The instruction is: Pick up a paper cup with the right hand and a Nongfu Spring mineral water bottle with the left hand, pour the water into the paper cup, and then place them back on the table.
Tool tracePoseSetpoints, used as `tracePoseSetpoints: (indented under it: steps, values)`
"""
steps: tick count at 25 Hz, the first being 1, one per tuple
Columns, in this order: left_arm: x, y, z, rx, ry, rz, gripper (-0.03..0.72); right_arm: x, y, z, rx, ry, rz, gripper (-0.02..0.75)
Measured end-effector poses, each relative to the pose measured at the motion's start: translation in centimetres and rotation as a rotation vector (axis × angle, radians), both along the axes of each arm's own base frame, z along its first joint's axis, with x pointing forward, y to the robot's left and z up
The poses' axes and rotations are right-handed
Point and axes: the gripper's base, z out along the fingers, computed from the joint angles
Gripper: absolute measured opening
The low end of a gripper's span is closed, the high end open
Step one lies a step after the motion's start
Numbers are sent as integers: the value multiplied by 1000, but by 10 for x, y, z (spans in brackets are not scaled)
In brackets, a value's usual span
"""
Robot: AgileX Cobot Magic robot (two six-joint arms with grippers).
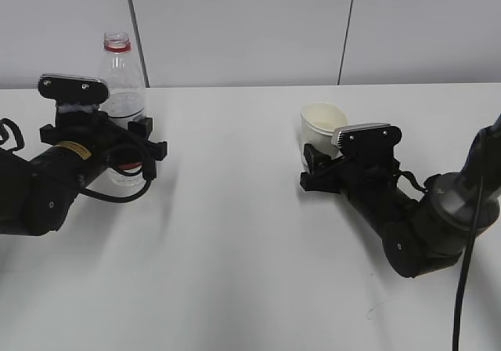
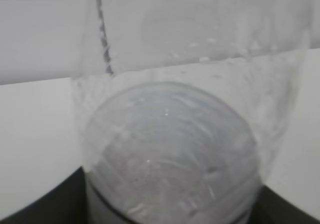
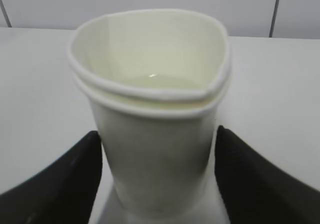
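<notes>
The clear water bottle (image 1: pixel 121 77) stands upright on the white table (image 1: pixel 250 249) at the left, capless, with a red ring at its neck. My left gripper (image 1: pixel 106 141) is closed around its lower body. In the left wrist view the bottle (image 2: pixel 170 144) fills the frame, with dark fingers (image 2: pixel 35 211) at both bottom corners. The paper cup (image 1: pixel 322 125) stands right of centre. My right gripper (image 1: pixel 313 169) holds it low down. In the right wrist view the cup (image 3: pixel 155 149) sits between the black fingers (image 3: pixel 65 179), its rim dented, and holds a little clear water (image 3: pixel 155 81).
A grey panelled wall (image 1: pixel 250 22) runs behind the table's far edge. A small dark scuff (image 1: pixel 376 310) marks the table at front right. A black cable (image 1: pixel 468 249) hangs by the right arm. Bare tabletop lies between the two arms.
</notes>
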Motion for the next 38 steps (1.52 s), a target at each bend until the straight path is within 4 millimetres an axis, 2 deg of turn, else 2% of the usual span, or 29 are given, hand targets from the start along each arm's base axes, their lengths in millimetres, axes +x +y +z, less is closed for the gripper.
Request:
tracePoseSetpoints:
  steps: [7,12,20,29,38]
  values:
    - [0,0,0,0,0,0,394,-19,-6,7,-11,37,0,524]
    - [0,0,0,0,0,0,394,-33,-10,23,-10,34,0,526]
    - [0,0,-3,1,-1,1,394,-68,-21,54,-8,28,0,526]
    - [3,0,-11,-2,-59,8,397,-74,-23,75,7,-18,0,527]
    - [3,0,-12,-1,-56,9,554,-74,-23,75,6,-21,6,528]
